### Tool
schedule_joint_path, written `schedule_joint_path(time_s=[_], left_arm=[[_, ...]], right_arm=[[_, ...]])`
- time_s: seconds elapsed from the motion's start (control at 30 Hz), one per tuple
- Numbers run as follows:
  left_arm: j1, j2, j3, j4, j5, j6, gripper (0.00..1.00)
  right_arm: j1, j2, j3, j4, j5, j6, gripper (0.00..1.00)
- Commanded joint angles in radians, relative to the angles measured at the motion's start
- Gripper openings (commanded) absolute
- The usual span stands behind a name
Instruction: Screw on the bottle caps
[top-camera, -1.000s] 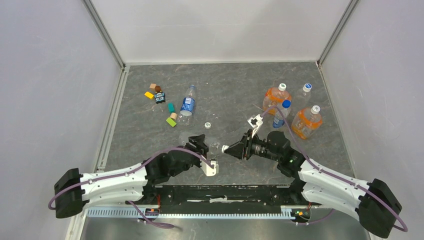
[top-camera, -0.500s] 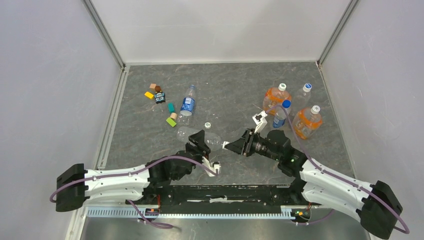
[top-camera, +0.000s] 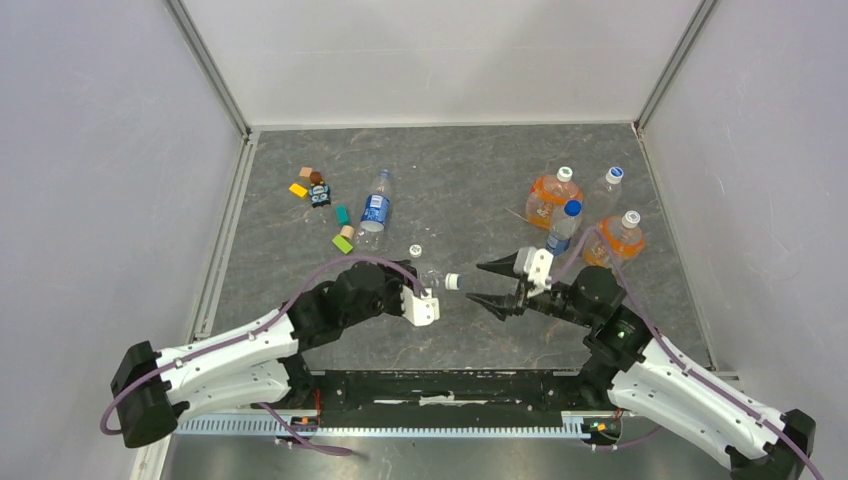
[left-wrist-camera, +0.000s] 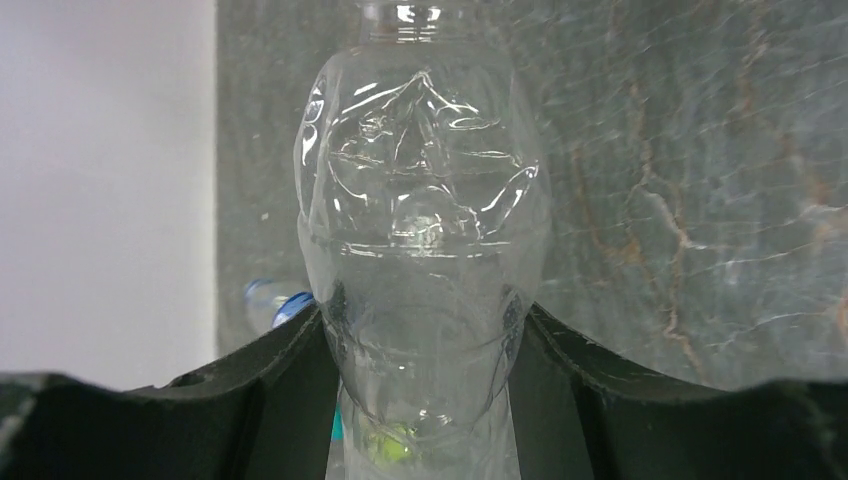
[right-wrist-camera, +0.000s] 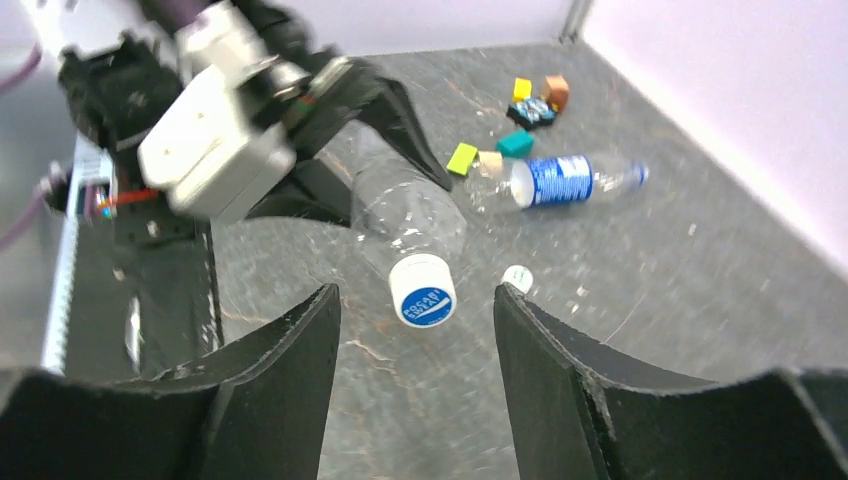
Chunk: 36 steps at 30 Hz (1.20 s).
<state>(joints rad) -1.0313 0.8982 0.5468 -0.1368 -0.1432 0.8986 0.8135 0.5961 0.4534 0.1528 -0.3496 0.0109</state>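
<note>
Left gripper is clamped on the unlabelled clear plastic bottle. Its black fingers press both sides of the thin, glossy, crinkled wall. The bottle is held roughly level with its neck toward the right arm. A small round white plastic cap with blue print sits on the bottle's mouth; can't tell how far it is threaded on.

Right gripper is spread wide and holds nothing. Its black tapered fingers frame that cap without touching it.

A second small white round cap lies loose on the grey marbled table top, just beyond the held bottle. A slim clear plastic bottle with a blue label band lies on its side further back on the left, near small coloured blocks. Rounder clear bottles with orange labels stand at the back right, well apart.
</note>
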Motion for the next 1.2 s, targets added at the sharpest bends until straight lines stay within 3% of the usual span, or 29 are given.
schedule_joint_path(time_s=[0.0,0.17,0.3,1.07,1.17], left_arm=[[0.092,0.027,0.088,-0.102,0.354,-0.168,0.02],[0.146,0.055,0.122,-0.126,0.566,-0.213,0.02],[0.166,0.085,0.142,-0.146,0.655,-0.225,0.02],[0.177,0.098,0.158,-0.158,0.731,-0.222,0.02],[0.177,0.097,0.159,-0.161,0.730,-0.219,0.02]], right_arm=[[-0.001,-0.023,0.094,-0.147,-0.239,-0.483,0.63],[0.000,0.009,0.172,-0.354,-0.316,-0.726,0.63],[0.000,0.028,0.195,-0.400,-0.354,-0.800,0.63],[0.003,0.132,0.203,-0.380,-0.439,-0.773,0.46],[0.004,0.145,0.207,-0.376,-0.440,-0.751,0.38]])
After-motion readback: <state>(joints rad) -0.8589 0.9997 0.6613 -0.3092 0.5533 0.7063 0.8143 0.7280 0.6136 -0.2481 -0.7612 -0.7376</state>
